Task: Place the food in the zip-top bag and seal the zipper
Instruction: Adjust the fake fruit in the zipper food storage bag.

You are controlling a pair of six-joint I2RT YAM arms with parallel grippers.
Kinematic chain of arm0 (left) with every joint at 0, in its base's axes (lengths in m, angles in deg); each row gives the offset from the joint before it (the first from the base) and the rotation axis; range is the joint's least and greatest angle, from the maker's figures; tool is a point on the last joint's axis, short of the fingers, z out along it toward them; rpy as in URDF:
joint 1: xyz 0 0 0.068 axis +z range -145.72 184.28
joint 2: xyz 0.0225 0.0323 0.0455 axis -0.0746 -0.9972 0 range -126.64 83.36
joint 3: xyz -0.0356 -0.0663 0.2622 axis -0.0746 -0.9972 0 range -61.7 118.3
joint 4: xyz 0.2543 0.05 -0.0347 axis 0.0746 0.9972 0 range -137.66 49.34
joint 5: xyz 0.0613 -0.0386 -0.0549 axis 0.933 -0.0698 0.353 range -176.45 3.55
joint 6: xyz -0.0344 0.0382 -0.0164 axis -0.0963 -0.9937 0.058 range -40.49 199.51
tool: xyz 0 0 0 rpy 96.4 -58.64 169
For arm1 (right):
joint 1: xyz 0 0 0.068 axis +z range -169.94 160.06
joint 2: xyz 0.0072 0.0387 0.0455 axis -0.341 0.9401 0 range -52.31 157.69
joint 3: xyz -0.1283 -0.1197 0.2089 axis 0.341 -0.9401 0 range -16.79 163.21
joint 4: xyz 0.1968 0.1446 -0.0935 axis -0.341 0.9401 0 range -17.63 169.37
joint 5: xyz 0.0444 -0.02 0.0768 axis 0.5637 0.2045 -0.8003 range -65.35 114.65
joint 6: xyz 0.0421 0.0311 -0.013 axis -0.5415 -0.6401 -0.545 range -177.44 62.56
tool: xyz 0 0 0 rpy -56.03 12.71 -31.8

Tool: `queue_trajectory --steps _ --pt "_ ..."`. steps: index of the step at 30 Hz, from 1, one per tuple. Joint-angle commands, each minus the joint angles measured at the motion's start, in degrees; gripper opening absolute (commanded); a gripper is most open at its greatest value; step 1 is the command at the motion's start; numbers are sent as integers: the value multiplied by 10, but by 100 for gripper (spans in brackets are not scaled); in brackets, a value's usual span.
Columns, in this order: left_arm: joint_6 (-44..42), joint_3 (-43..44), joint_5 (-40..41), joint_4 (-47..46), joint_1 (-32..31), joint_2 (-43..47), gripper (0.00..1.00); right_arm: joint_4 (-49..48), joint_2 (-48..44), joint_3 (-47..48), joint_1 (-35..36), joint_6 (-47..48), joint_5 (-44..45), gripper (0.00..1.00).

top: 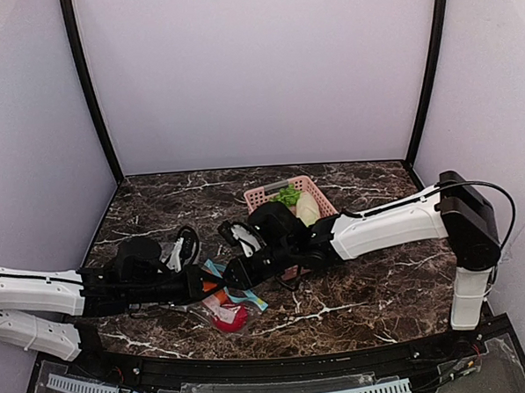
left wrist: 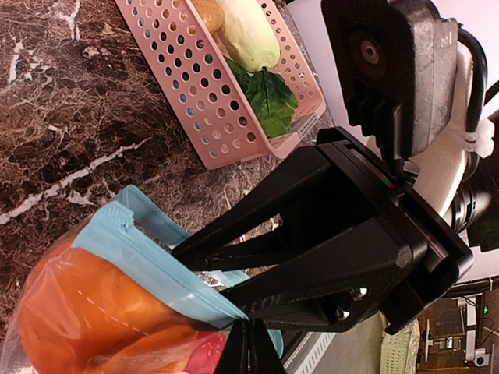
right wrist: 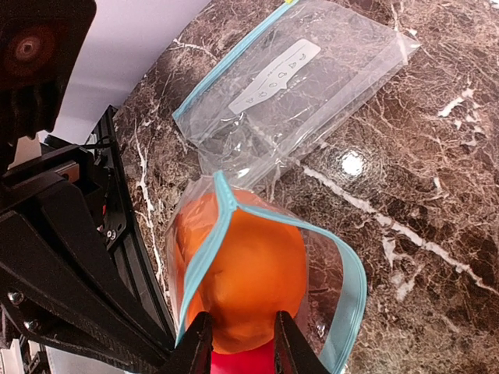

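The zip-top bag [right wrist: 343, 257] lies on the marble with its mouth open. Its light blue zipper [left wrist: 148, 265] is spread apart. An orange fruit [right wrist: 249, 265] fills the mouth, and a red fruit [right wrist: 243, 366] shows just below it. My right gripper [right wrist: 242, 343] has its fingers [right wrist: 195, 347] part open at the bag's mouth. My left gripper [left wrist: 249, 351] is shut on the bag's zipper edge at one corner. In the top view both grippers, left [top: 205, 283] and right [top: 234, 275], meet over the bag [top: 229, 311].
A second clear bag [right wrist: 296, 78] with a white label lies flat just beyond the first. A pink slatted basket [top: 261, 195] stands behind the grippers, holding a green leafy piece [left wrist: 269, 97] and a pale oblong piece [left wrist: 248, 35]. Walls close in the table.
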Motion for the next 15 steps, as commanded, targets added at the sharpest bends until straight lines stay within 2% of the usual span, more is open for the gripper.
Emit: queue_trajectory --steps 1,8,15 --pt "-17 20 -17 -25 2 -6 1 -67 16 2 4 9 -71 26" --pt "-20 17 -3 -19 2 9 1 -75 26 -4 5 16 -114 25" --pt "-20 14 26 25 3 45 1 -63 -28 -39 3 17 -85 26"
